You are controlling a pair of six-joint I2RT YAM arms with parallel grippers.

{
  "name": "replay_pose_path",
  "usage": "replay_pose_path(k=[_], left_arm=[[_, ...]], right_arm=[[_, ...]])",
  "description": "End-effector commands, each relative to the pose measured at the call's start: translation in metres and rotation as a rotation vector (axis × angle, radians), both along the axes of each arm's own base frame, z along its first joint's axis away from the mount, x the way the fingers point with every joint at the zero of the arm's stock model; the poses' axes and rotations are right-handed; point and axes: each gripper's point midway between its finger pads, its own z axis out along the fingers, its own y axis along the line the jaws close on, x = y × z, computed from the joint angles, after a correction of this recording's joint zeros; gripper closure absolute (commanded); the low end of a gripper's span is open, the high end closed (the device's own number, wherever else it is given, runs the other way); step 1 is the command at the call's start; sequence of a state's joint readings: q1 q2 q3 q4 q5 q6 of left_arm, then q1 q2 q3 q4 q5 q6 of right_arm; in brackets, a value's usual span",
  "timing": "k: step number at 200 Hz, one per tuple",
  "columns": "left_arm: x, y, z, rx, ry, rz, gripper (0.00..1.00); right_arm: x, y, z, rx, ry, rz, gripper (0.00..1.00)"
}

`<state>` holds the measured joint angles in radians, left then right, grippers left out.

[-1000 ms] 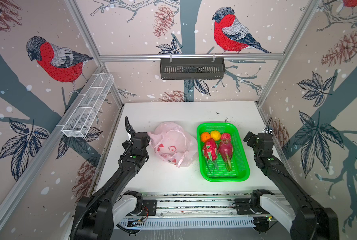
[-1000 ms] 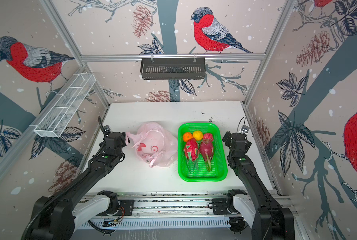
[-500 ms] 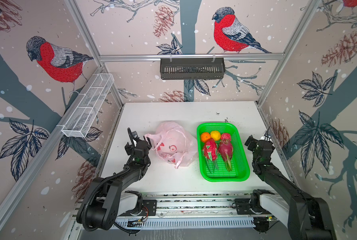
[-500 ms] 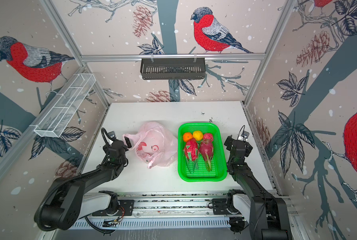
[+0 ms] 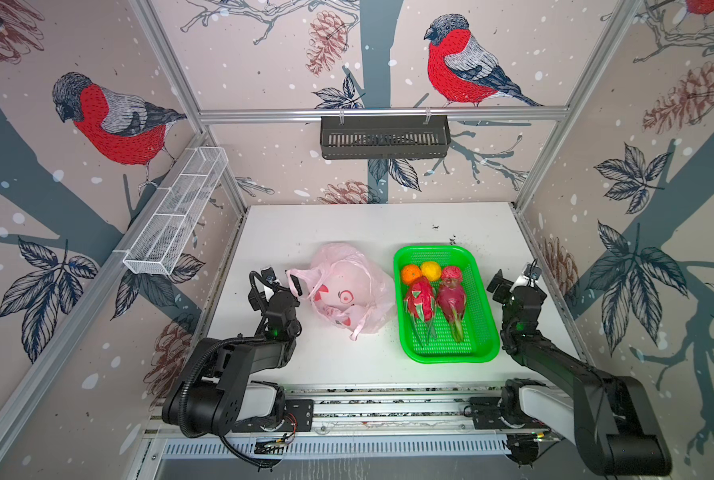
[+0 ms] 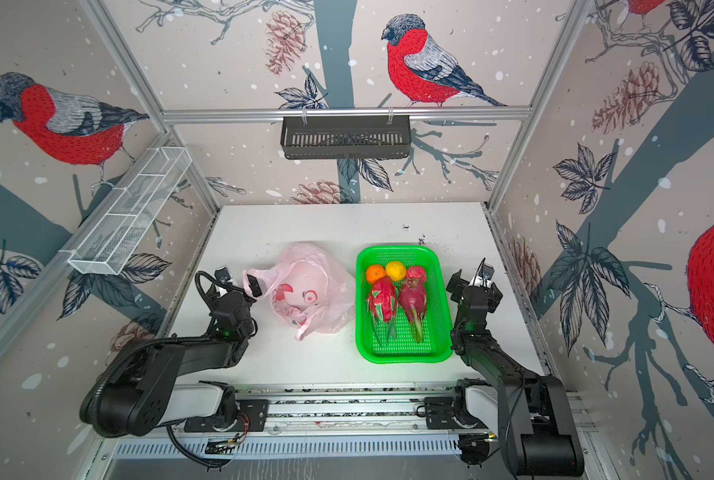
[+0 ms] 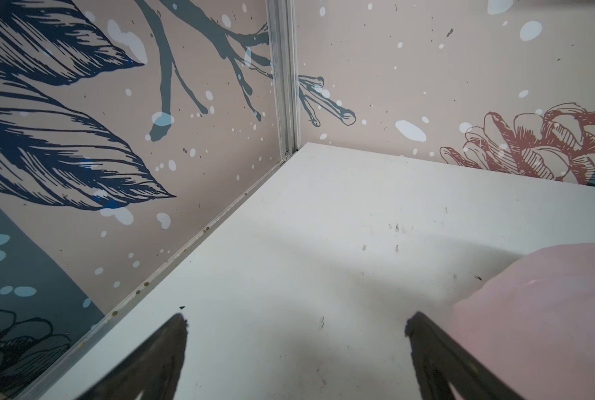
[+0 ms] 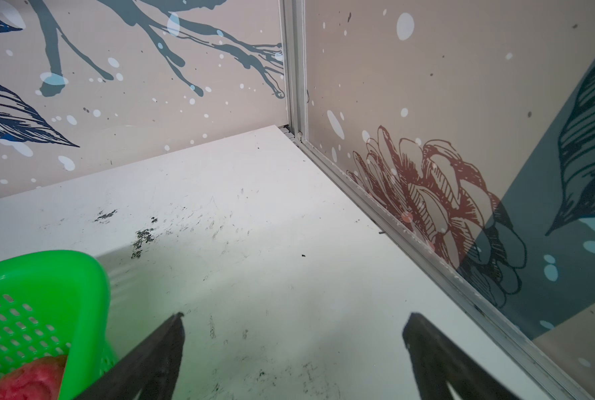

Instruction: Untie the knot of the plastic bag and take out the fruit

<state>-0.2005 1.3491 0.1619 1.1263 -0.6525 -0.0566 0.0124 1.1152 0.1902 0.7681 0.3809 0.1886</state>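
Left wrist view showed you the left gripper (image 7: 296, 320) with its jaws spread wide and nothing between them, only the bare white table (image 7: 324, 225); the plastic bag (image 7: 538, 311) was a soft pink shape just beside one finger, and you could not tell if it touched. In both top views the bag lay slack on the table, left of the middle; its two loop handles (image 5: 359, 326) lay apart, one toward the left gripper and one toward the front, so no knot was visible and I judged it as untied. The bag was thin, crinkled film; it would weigh almost nothing, slide on the smooth table and collapse under a pinch, so the best place to take it was a loop handle, not the body. Whether something remained inside, you could not see.

Right of the bag stood the green tray (image 5: 447, 356), and the fruit was in it: the orange (image 5: 410, 274), the yellow citrus (image 5: 430, 269) and the small pinkish-red fruit (image 5: 451, 274) at the far end; the two dragon fruits (image 5: 419, 299) side by side nearer to the arm bases. The round ones would roll; the dragon fruits looked heavier, with tender scales, so a grip across the thick middle would suit them. At the far right the right gripper (image 5: 513, 280) was released and empty too, just beside the tray.
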Motion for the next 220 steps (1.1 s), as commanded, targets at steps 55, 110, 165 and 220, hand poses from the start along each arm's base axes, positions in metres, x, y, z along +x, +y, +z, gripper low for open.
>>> replay_pose_path(k=[55,110,165,220], left_arm=[[-0.003,-0.009,0.027,0.067,-0.193,-0.082,0.02],[0.005,-0.023,0.018,0.101,-0.172,-0.163,0.01],[0.013,-0.022,0.012,0.083,-0.135,-0.164,0.01],[0.017,-0.021,0.010,0.077,-0.118,-0.163,0.01]], right_arm=[[0.012,0.013,0.021,-0.043,-0.149,0.083,0.01],[0.027,0.029,0.002,-0.071,-0.168,0.160,0.01],[0.043,0.032,-0.009,-0.070,-0.066,0.163,0.01],[0.046,0.033,-0.012,-0.068,-0.054,0.169,0.01]])
